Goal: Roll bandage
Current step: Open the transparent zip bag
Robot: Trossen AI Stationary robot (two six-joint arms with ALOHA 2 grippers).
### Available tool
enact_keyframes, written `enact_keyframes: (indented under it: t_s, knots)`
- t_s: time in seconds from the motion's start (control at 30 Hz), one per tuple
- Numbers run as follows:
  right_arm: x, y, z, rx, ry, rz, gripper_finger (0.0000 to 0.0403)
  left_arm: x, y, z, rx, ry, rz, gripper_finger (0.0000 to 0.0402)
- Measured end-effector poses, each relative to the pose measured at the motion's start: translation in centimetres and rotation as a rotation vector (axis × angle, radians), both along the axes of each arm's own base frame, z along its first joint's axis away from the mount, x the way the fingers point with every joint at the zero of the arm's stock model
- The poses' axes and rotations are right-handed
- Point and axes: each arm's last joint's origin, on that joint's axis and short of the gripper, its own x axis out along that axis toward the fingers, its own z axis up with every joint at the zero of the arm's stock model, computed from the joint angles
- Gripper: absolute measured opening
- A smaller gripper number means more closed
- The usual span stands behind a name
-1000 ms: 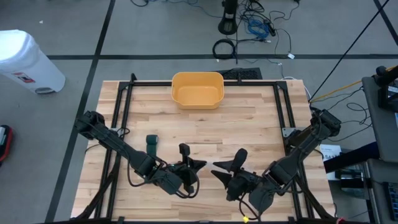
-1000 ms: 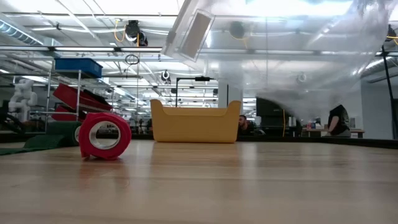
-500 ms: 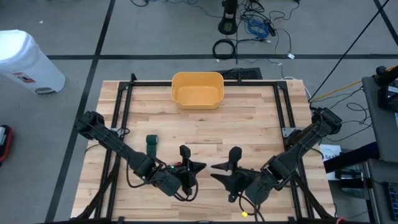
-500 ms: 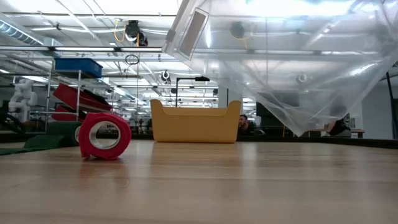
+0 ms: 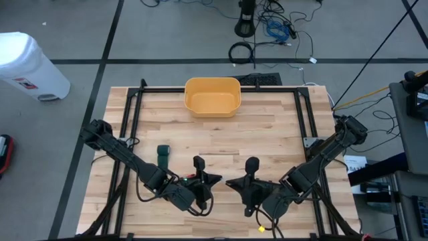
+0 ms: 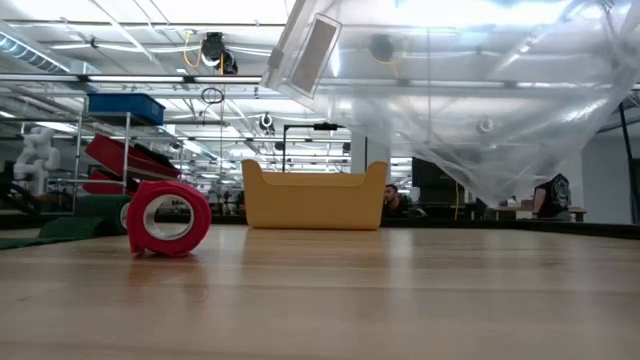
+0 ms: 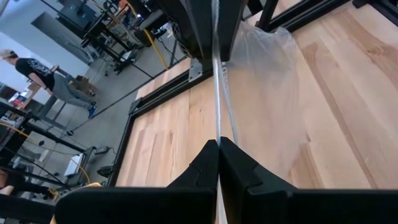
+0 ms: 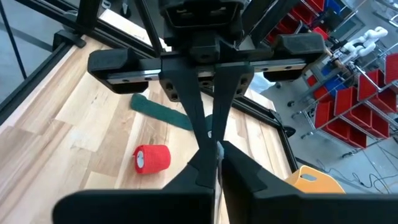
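Green cloth is what we judge the task to be about: the green bandage strip [image 5: 162, 155] lies only partly unrolled on the wooden table [image 5: 267, 127], at about 9 o'clock from the table's middle, apart from both arms. Just beside it, toward 5 o'clock, stands the red bandage roll [image 6: 168, 217], already wound and resting on its side with the hollow core facing the low camera. The yellow bin [image 6: 312, 200] sits at 12 o'clock by the far edge.

Neither gripper is on a bandage. The left gripper [image 7: 219, 144] and the right gripper [image 8: 217, 149] face each other near 6 o'clock, above the near edge. Both have their jaws clenched, and between them they pinch a clear plastic film [image 6: 480, 130] that hangs stretched over the table.

We expect the green strip to be light, soft and limp, with some grip to its weave. It will sag and fold if we lift it from the middle, and it will slide on the smooth wood if we only push it. We would take it at one short end, pinching across the full width. The other gripper can pin or tension the far end while we wind, so the turns stay aligned. Nothing here is fragile.
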Motion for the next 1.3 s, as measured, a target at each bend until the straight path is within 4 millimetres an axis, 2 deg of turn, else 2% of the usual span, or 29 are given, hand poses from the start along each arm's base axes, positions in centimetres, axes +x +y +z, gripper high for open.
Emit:
enact_keyframes:
  t_s: [0.17,0.4,0.53,0.7,1.03,1.2,1.3]
  knots:
    - [0.0,0.0,0.0,-0.006,0.001,0.002,0.0002,-0.4,-0.6,0.1,-0.025,-0.019,-0.001,0.0024]
    - [-0.1,-0.1,0.0,-0.015,0.004,-0.006,0.0001,-2.0,-3.0,0.2,-0.088,-0.054,-0.017,0.0074]
    - [-0.3,0.2,0.1,-0.021,0.008,0.013,0.0001,-2.5,-3.6,0.2,-0.097,-0.066,-0.012,0.0076]
    - [-0.8,0.9,0.1,-0.046,0.013,0.048,0.0,-2.2,-3.1,0.2,-0.087,-0.074,0.026,0.0076]
    - [-1.1,1.0,0.5,-0.04,-0.001,0.055,0.0,-0.4,-3.1,-2.3,-0.081,-0.02,0.012,0.0077]
    - [-1.2,1.1,0.4,-0.042,0.001,0.06,0.0,-0.3,-3.0,-2.2,-0.068,-0.027,0.021,0.0077]
    - [-1.3,1.2,0.4,-0.06,0.01,0.07,0.0,-1.0,-3.7,-1.9,-0.028,-0.036,0.016,0.0077]
